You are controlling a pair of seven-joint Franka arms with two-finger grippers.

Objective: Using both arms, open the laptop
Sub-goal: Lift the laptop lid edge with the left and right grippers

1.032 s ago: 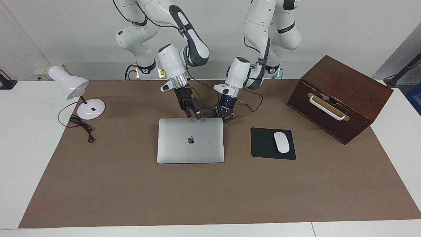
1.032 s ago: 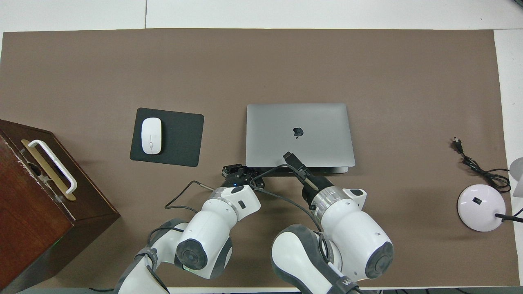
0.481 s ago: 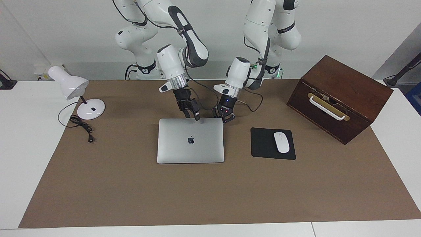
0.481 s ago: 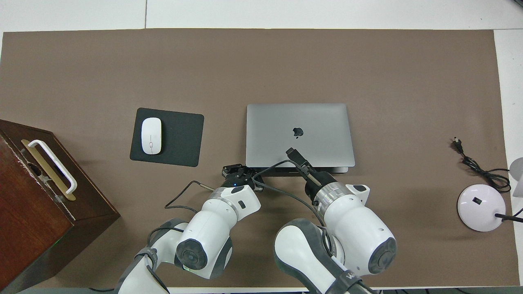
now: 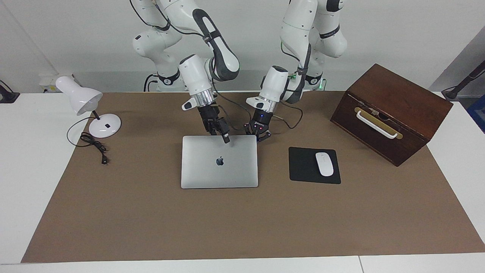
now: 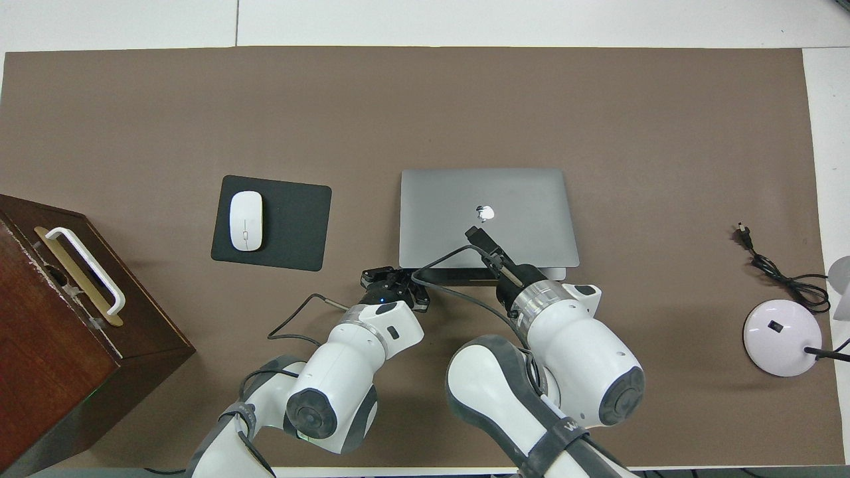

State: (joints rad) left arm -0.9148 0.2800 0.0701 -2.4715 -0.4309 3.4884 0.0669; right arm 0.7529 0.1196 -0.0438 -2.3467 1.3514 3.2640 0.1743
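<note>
1. Closest to the robots, the left gripper [image 5: 261,135] sits with fingers closed at the corner of the laptop [image 5: 219,163] toward the left arm's end, at its edge nearest the robots.
2. Next, the right gripper [image 5: 224,137] is at that edge near its middle; whether its fingers grip anything I cannot tell.
3. Judging by this, the lid-lifting step has only begun: the lid looks barely raised.
4. Next, one gripper should steady the base as the other raises the lid.
</note>
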